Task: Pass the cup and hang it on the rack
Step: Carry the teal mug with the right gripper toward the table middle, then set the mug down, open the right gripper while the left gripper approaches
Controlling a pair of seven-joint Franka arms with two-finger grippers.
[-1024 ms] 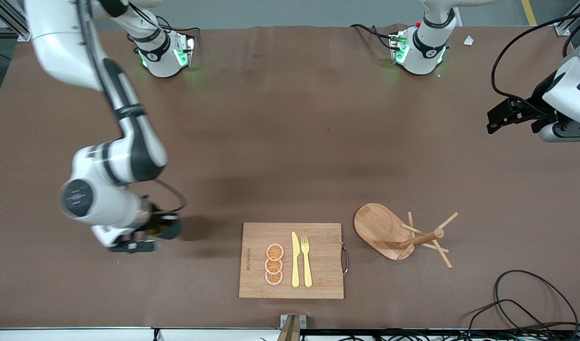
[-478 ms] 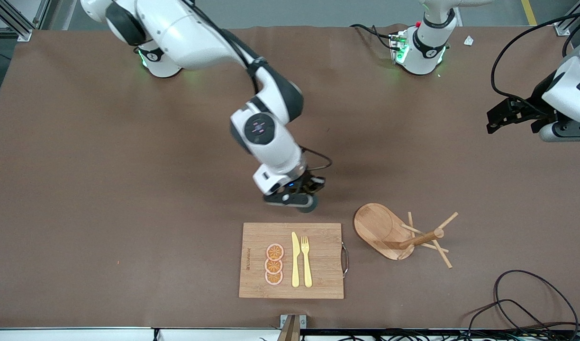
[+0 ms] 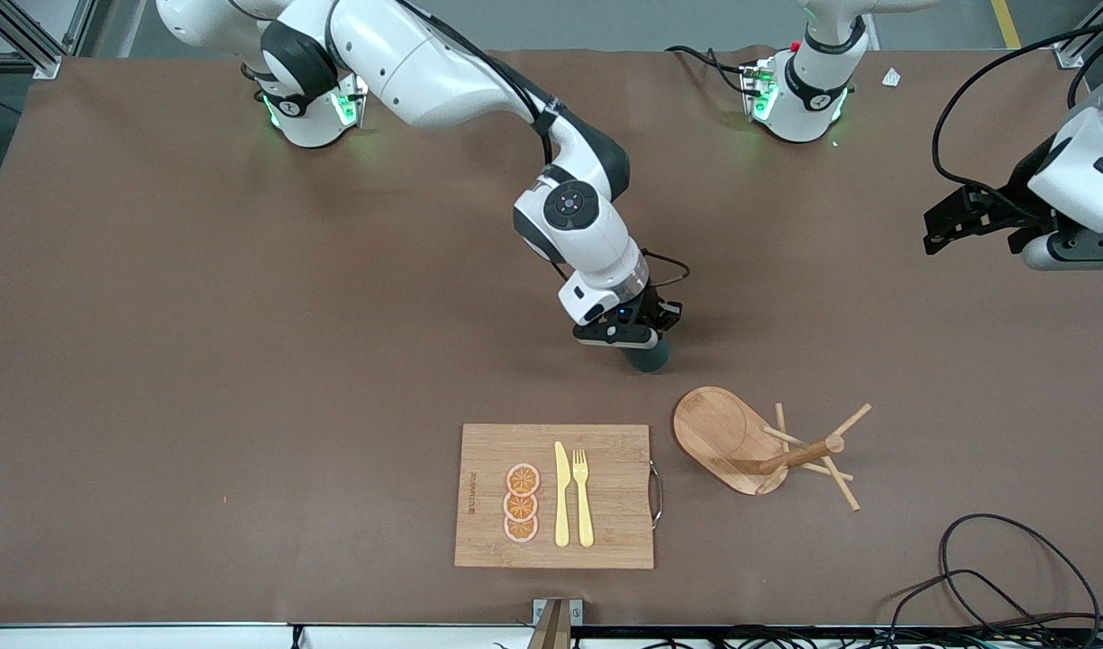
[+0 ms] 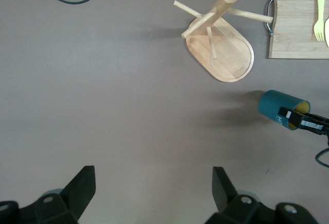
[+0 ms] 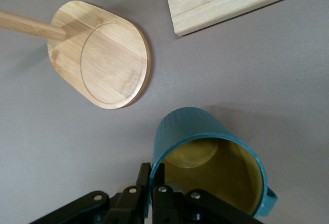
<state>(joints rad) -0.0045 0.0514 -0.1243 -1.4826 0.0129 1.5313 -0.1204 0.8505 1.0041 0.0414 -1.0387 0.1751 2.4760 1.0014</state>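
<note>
Faintly, the cutting board (image 3: 551,496) bears unreadable lettering.

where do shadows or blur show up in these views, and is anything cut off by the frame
Front view: faint, soft shadow on the brown table beside the dark teal cup under the right gripper. Left wrist view: faint shadows beside the cup and the light wooden mug rack; left gripper fingers cropped. Right wrist view: cup rim close, cut off at the frame edge, as is the rack's post.

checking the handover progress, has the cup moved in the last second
Yes. The right gripper, shut on the cup, carried it from the right arm's end of the table, past the cutting board, to over bare table beside the rack.
</note>
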